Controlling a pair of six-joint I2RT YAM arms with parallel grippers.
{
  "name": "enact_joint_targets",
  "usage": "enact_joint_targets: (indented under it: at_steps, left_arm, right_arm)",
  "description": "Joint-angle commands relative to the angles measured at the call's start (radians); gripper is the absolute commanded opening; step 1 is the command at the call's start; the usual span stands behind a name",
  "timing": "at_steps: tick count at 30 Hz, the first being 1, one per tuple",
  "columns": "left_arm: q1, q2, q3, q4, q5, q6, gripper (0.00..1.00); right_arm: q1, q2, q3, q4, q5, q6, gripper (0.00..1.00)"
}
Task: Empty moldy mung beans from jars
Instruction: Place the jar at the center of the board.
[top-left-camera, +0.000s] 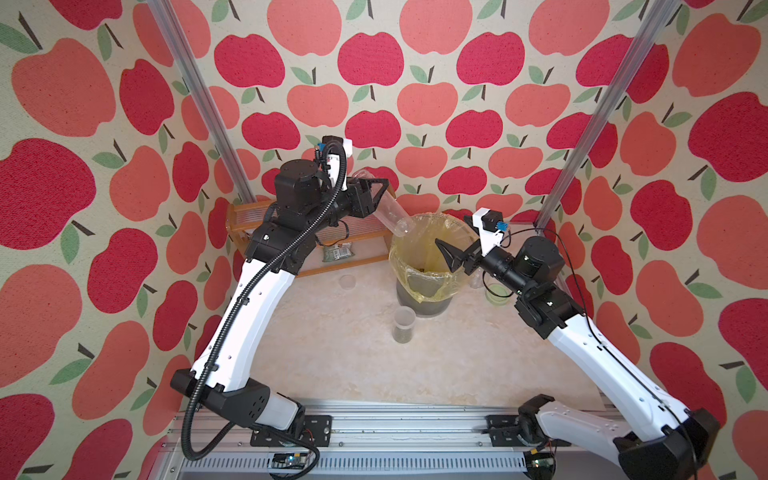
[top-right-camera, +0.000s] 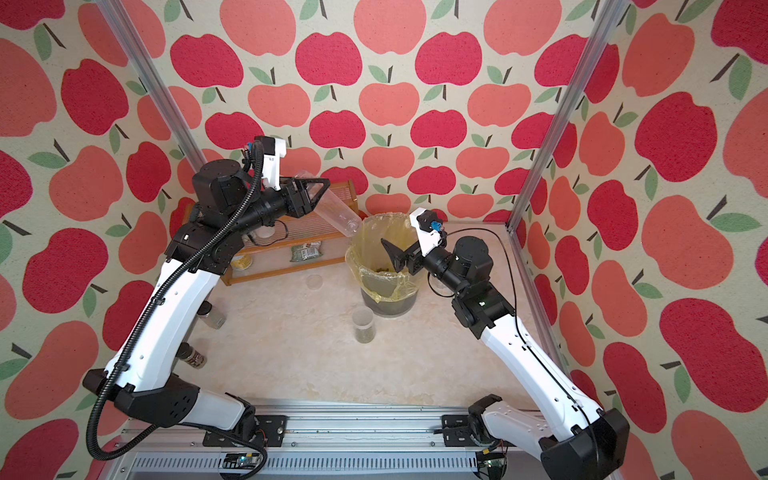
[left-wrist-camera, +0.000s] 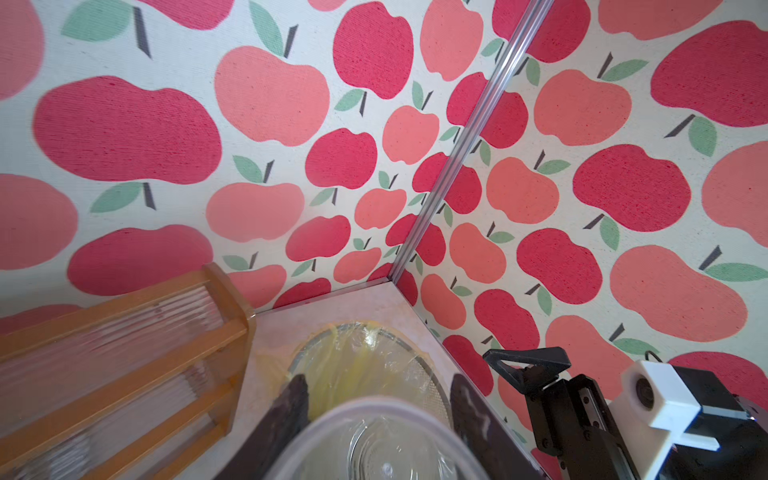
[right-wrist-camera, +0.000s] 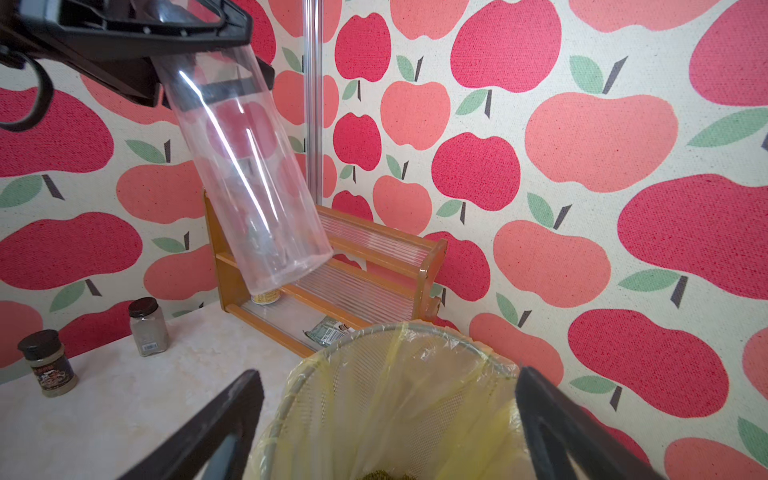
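Progress so far: I'd say one jar emptied, more to go.

Top views first. The left claw (top-left-camera: 380, 195) is clamped on the tall jar (top-left-camera: 391, 212), which is tipped base-down right over the rim of the bin (top-left-camera: 432, 216). The bin has a yellow liner (top-left-camera: 415, 286) and stands toward the far edge of the surface (top-left-camera: 332, 365). The jar looks clear and empty to me, and there's a small dark heap of mung beans (top-right-camera: 384, 270) down in the liner. The right claw (top-left-camera: 451, 254) hangs over the bin's mouth, spread wide, holding nothing.

Left to do: a short jar (top-left-camera: 404, 326) stands upright just in front of the bin, on the near-edge side, with a dark layer of beans in its bottom. A clear round lid (top-left-camera: 347, 281) lies flat near the bin. A green-rimmed thing (top-left-camera: 498, 297) sits behind the right arm, mostly hidden, so I can't tell what's in it.

Left wrist view: the tall jar's round end (left-wrist-camera: 374, 436) fills the foreground with a claw finger (left-wrist-camera: 291, 411) pressed on each side and the bin beyond it. Nothing visibly falling.

Right wrist view: the tall jar slants down and its walls are see-through. The right claw's fingers (right-wrist-camera: 216, 424) stand far apart, framing the bin, and a bit of bean heap (right-wrist-camera: 386, 476) shows at the bottom. Two dark-capped spice jars (right-wrist-camera: 147, 326) and a wooden rack (right-wrist-camera: 432, 266) sit off to the side, not part of the job I think.
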Motion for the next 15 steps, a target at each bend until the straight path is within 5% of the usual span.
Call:
enact_joint_targets:
  at_steps: [1, 15]
  left_arm:
    - [0.034, -0.060, -0.089, -0.055, -0.143, 0.050, 0.44]
    - [0.124, -0.218, -0.529, -0.004, -0.470, 0.066, 0.44]
  right_arm:
    - [-0.002, -0.050, -0.030, 0.003, -0.016, 0.036, 0.98]
    - [-0.005, -0.165, -0.115, 0.007, -0.018, 0.088, 0.99]
